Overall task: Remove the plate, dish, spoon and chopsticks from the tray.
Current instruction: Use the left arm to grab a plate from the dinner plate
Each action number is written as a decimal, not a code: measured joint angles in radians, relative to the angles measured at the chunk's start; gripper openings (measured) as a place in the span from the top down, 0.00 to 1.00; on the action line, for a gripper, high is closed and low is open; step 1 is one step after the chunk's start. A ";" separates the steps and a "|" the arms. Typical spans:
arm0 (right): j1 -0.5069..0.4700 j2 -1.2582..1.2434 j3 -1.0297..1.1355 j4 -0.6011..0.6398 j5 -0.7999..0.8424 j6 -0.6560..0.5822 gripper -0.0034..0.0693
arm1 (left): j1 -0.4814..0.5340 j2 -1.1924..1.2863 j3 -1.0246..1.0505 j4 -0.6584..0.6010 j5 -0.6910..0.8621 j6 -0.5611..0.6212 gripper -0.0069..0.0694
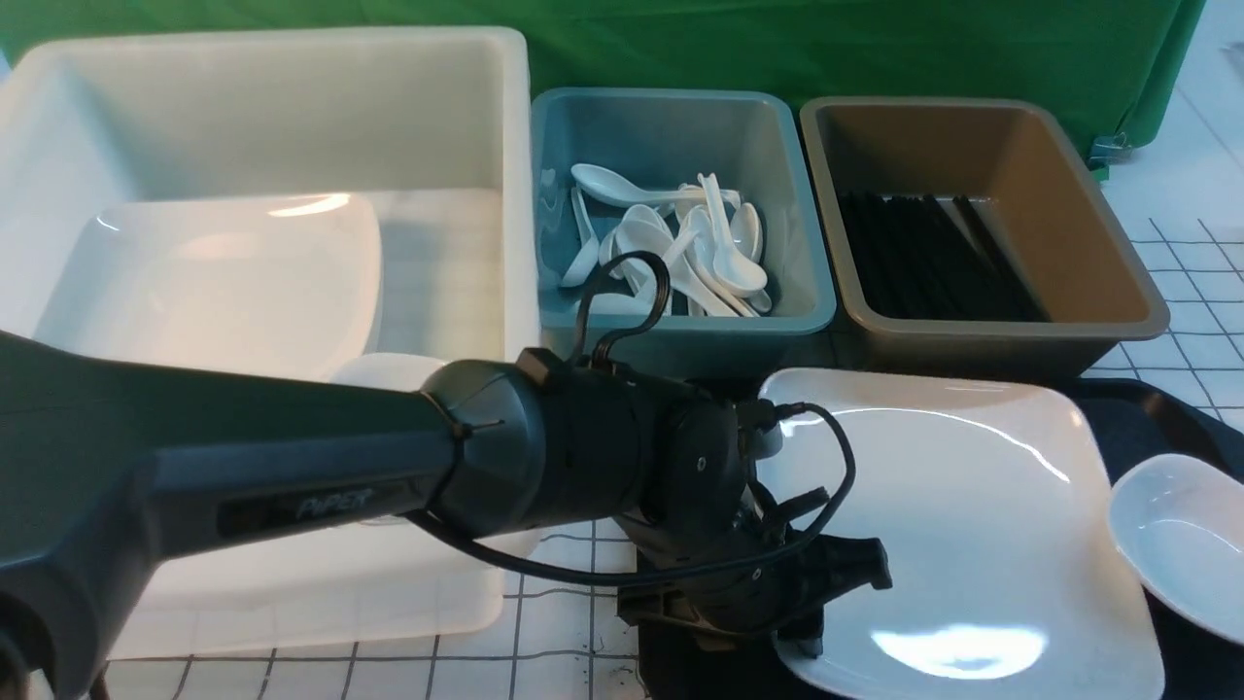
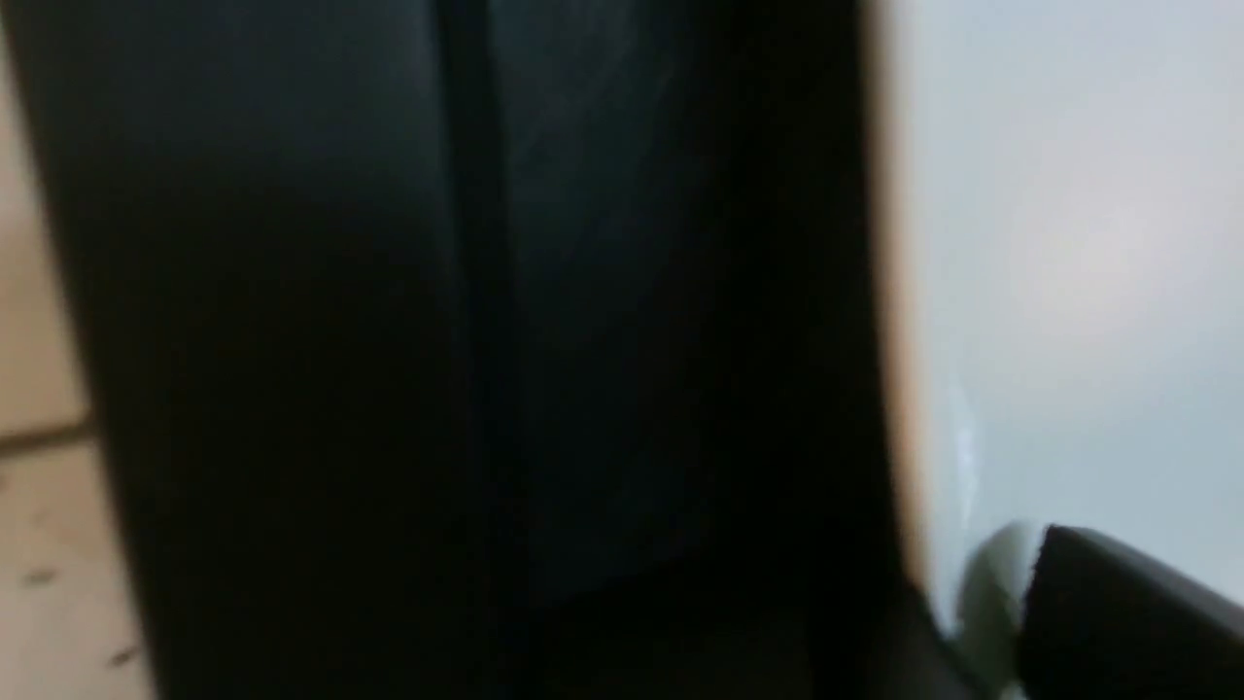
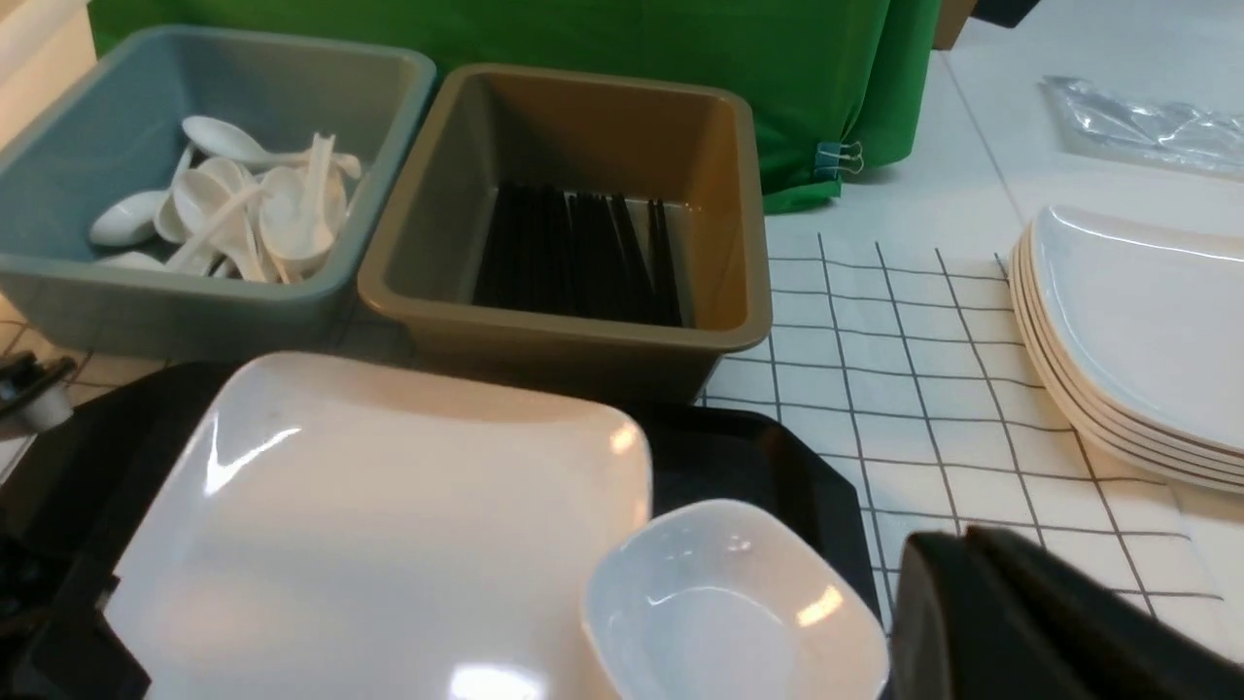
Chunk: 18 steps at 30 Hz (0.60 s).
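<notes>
Left end effector [image 1: 826,612] meets the plate [image 1: 952,486] at its rim, grip unclear; stiff, glossy, probably slippery and breakable: pinch the rim.

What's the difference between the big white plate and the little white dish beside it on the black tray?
The plate is large and nearly flat; the dish is much smaller and deeper, like a bowl. The plate looks plain white; the dish has a faint bluish tint. The left gripper is at the plate's edge, not at the dish. Both are glossy, rounded squares, empty, on the tray.
</notes>
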 joint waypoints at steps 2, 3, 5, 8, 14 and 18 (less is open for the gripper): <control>0.000 0.000 0.000 0.000 0.001 0.000 0.94 | 0.000 -0.003 0.000 -0.007 0.009 0.015 0.79; 0.000 0.000 0.000 0.000 0.002 0.000 0.94 | 0.000 -0.005 0.000 -0.007 0.011 0.015 0.79; 0.000 0.000 0.000 0.000 0.003 0.000 0.94 | -0.002 -0.015 0.000 -0.014 0.045 0.021 0.79; 0.000 0.000 0.000 0.000 0.003 0.000 0.94 | -0.002 -0.029 0.000 0.000 0.064 0.021 0.79; 0.000 0.000 0.000 0.000 0.005 0.000 0.93 | -0.002 -0.106 0.000 0.098 0.112 -0.037 0.82; 0.000 0.000 0.000 0.000 0.006 0.000 0.93 | -0.002 -0.164 0.001 0.152 0.133 -0.071 0.85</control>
